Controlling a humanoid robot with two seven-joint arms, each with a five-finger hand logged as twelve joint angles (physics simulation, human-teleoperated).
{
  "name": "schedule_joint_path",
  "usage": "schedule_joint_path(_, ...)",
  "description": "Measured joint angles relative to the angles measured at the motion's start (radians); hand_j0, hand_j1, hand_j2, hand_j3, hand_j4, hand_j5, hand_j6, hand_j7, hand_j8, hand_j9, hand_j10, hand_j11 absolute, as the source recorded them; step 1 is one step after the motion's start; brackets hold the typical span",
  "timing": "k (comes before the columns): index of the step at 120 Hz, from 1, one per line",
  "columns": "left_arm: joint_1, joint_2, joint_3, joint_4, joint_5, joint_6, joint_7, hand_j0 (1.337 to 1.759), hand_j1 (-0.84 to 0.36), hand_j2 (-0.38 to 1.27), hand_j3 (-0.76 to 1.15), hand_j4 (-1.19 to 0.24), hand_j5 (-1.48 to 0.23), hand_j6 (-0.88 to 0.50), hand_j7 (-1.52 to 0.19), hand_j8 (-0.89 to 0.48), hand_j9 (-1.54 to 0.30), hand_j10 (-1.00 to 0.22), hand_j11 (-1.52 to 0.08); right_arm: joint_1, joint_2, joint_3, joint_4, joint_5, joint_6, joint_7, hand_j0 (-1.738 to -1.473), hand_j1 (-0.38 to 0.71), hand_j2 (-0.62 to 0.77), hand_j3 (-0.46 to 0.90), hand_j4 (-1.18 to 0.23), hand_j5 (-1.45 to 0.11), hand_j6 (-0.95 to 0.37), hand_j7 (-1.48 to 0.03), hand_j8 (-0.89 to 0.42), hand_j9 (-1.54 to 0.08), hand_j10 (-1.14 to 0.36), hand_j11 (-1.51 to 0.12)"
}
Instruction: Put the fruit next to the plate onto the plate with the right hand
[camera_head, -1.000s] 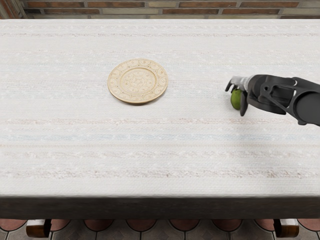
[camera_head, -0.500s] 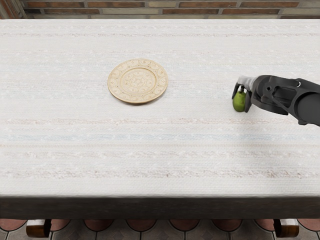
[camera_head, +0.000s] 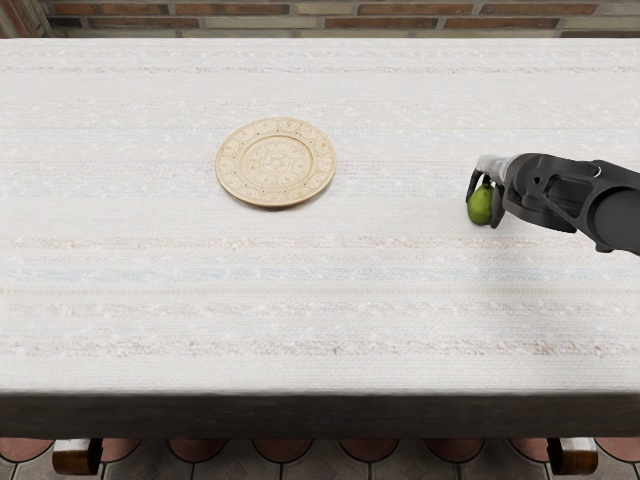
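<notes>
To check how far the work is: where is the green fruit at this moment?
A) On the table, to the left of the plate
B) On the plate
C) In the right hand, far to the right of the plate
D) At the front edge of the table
C: the green fruit is in the grasp of the right hand, well to the right of the plate.

There are no words, numbers or signs to read here. The plate has only a swirly pattern.
</notes>
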Motion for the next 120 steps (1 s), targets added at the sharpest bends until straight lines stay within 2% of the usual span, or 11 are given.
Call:
schedule_joint_path(11, 0.000, 0.000, 0.000, 0.000, 0.000, 0.000, 0.000, 1.658, 0.33, 0.00, 0.00, -0.02, -0.02, -0.02, -0.02, -0.02, -0.02, -0.02, -0.02, -0.001, 0.001, 0.000, 0.000, -0.001, -0.001, 0.000, -1.643, 0.21, 0.04, 0.00, -0.67, -0.85, -0.45, -0.90, -0.52, -0.88, -0.71, -0.87)
schedule_joint_path(24, 0.000, 0.000, 0.000, 0.000, 0.000, 0.000, 0.000, 1.658, 0.33, 0.00, 0.00, -0.02, -0.02, -0.02, -0.02, -0.02, -0.02, -0.02, -0.02, 0.000, 0.015, -0.005, -0.015, -0.008, -0.001, -0.002, -1.639, 0.20, -0.03, 0.00, -0.69, -0.85, -0.47, -0.90, -0.53, -0.89, -0.71, -0.88)
schedule_joint_path(26, 0.000, 0.000, 0.000, 0.000, 0.000, 0.000, 0.000, 1.658, 0.33, 0.00, 0.00, -0.02, -0.02, -0.02, -0.02, -0.02, -0.02, -0.02, -0.02, 0.000, 0.017, -0.006, -0.017, -0.008, -0.001, -0.002, -1.638, 0.20, 0.01, 0.00, -0.69, -0.85, -0.47, -0.90, -0.53, -0.89, -0.71, -0.88)
schedule_joint_path(39, 0.000, 0.000, 0.000, 0.000, 0.000, 0.000, 0.000, 1.658, 0.33, 0.00, 0.00, -0.02, -0.02, -0.02, -0.02, -0.02, -0.02, -0.02, -0.02, 0.003, 0.025, -0.009, -0.022, -0.010, 0.000, -0.003, -1.636, 0.22, 0.01, 0.00, -0.68, -0.88, -0.47, -0.91, -0.53, -0.90, -0.73, -0.88)
schedule_joint_path(44, 0.000, 0.000, 0.000, 0.000, 0.000, 0.000, 0.000, 1.658, 0.33, 0.00, 0.00, -0.02, -0.02, -0.02, -0.02, -0.02, -0.02, -0.02, -0.02, 0.005, 0.026, -0.009, -0.023, -0.003, 0.002, -0.002, -1.637, 0.21, 0.07, 0.00, -0.67, -0.90, -0.46, -0.93, -0.54, -0.91, -0.74, -0.90)
schedule_joint_path(66, 0.000, 0.000, 0.000, 0.000, 0.000, 0.000, 0.000, 1.658, 0.33, 0.00, 0.00, -0.02, -0.02, -0.02, -0.02, -0.02, -0.02, -0.02, -0.02, 0.014, 0.026, 0.002, -0.021, 0.020, 0.010, 0.000, -1.644, 0.24, 0.13, 0.00, -0.63, -0.98, -0.41, -0.97, -0.49, -0.97, -0.75, -0.97)
schedule_joint_path(70, 0.000, 0.000, 0.000, 0.000, 0.000, 0.000, 0.000, 1.658, 0.33, 0.00, 0.00, -0.02, -0.02, -0.02, -0.02, -0.02, -0.02, -0.02, -0.02, 0.020, 0.025, 0.006, -0.021, 0.026, 0.011, 0.000, -1.646, 0.25, 0.20, 0.00, -0.63, -0.99, -0.42, -0.98, -0.48, -0.98, -0.75, -0.97)
schedule_joint_path(84, 0.000, 0.000, 0.000, 0.000, 0.000, 0.000, 0.000, 1.658, 0.33, 0.00, 0.00, -0.02, -0.02, -0.02, -0.02, -0.02, -0.02, -0.02, -0.02, 0.033, 0.024, 0.036, -0.019, 0.037, 0.015, 0.001, -1.649, 0.28, 0.27, 0.00, -0.62, -1.01, -0.41, -0.99, -0.47, -1.00, -0.76, -0.99)
schedule_joint_path(91, 0.000, 0.000, 0.000, 0.000, 0.000, 0.000, 0.000, 1.658, 0.33, 0.00, 0.00, -0.02, -0.02, -0.02, -0.02, -0.02, -0.02, -0.02, -0.02, 0.039, 0.025, 0.050, -0.018, 0.043, 0.016, 0.001, -1.649, 0.25, 0.17, 0.00, -0.61, -1.02, -0.41, -0.99, -0.47, -1.00, -0.76, -1.00)
schedule_joint_path(120, 0.000, 0.000, 0.000, 0.000, 0.000, 0.000, 0.000, 1.658, 0.33, 0.00, 0.00, -0.02, -0.02, -0.02, -0.02, -0.02, -0.02, -0.02, -0.02, 0.129, 0.092, 0.062, -0.009, 0.061, 0.040, 0.000, -1.653, 0.31, 0.30, 0.00, -0.58, -1.05, -0.38, -1.00, -0.44, -1.01, -0.76, -1.01)
